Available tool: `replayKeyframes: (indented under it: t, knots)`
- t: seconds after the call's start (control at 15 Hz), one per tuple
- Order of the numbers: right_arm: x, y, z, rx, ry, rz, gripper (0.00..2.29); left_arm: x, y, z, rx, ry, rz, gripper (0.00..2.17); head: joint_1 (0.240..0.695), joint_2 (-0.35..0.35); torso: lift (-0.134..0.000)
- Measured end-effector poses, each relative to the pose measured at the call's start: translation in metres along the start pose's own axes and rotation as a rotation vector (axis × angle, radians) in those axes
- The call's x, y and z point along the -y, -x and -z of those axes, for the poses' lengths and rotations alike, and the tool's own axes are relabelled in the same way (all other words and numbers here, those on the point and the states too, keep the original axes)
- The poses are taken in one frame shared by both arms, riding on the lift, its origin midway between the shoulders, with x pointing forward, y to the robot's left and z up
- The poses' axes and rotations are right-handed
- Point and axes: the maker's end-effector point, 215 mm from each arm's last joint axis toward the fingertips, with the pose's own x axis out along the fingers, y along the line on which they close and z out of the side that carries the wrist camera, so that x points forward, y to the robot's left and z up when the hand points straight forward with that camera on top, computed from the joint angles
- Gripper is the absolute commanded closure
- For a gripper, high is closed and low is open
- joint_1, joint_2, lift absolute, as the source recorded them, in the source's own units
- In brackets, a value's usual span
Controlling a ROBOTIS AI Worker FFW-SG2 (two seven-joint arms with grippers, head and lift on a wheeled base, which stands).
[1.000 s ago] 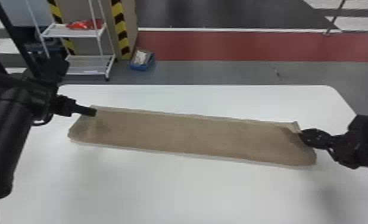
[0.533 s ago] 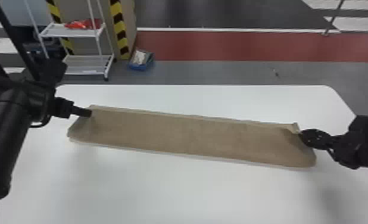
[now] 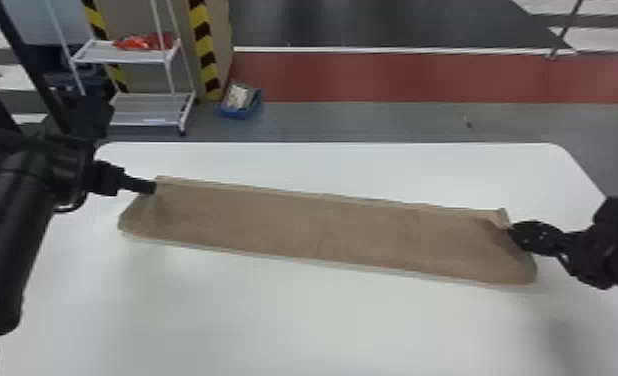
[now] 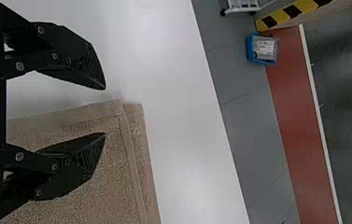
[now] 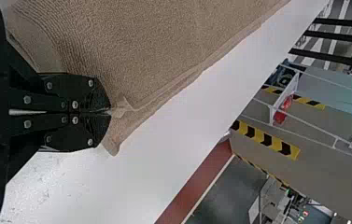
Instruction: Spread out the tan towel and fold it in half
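Towel [image 3: 323, 230] lengthwise, left to right

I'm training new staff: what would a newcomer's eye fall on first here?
The tan towel lies as a long strip across the white table. At its right end, the right end effector is shut on it; at its left end, the left end effector stands open.

Towel [image 3: 323, 227] tan, between black left gripper [image 3: 150, 187] and black right gripper [image 3: 513, 231]. Table [image 3: 323, 325] below both: white. Beyond left gripper: white rack [image 3: 138, 122], yellow-and-black diagonally striped tape [image 3: 203, 45], blue bin [image 3: 240, 114]. Beyond both: grey floor [image 3: 348, 122], red band [image 3: 398, 77].
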Motion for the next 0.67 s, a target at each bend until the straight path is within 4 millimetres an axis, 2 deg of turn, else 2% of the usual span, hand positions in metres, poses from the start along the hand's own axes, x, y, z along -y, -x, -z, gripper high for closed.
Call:
replayKeyframes:
  t: [0.27, 0.33, 0.4, 0.47, 0.6, 0.67]
  knots:
    - [0.001, 0.002, 0.001, -0.002, 0.001, 0.003, 1.43, 0.003, -0.003, 0.008, -0.016, -0.003, 0.008, 0.63, 0.695, 0.001, -0.124]
    - [0.001, 0.002, 0.001, -0.002, 0.002, 0.003, 1.43, 0.003, -0.003, 0.010, -0.022, -0.004, 0.009, 0.77, 0.695, 0.002, -0.124]
    - [0.001, 0.002, 0.001, -0.001, 0.003, 0.003, 1.43, 0.003, -0.004, 0.012, -0.027, -0.004, 0.010, 1.03, 0.695, 0.002, -0.124]
    - [0.001, 0.002, 0.001, 0.000, 0.004, 0.003, 1.43, 0.003, -0.004, 0.015, -0.032, -0.003, 0.012, 1.15, 0.695, 0.002, -0.124]
    - [0.001, 0.002, 0.000, 0.001, 0.004, 0.004, 1.43, 0.002, -0.004, 0.018, -0.034, 0.004, 0.013, 1.21, 0.695, 0.005, -0.124]
    - [0.001, 0.002, 0.000, 0.001, 0.004, 0.004, 1.43, 0.001, -0.003, 0.018, -0.028, 0.011, 0.017, 1.56, 0.695, 0.006, -0.124]
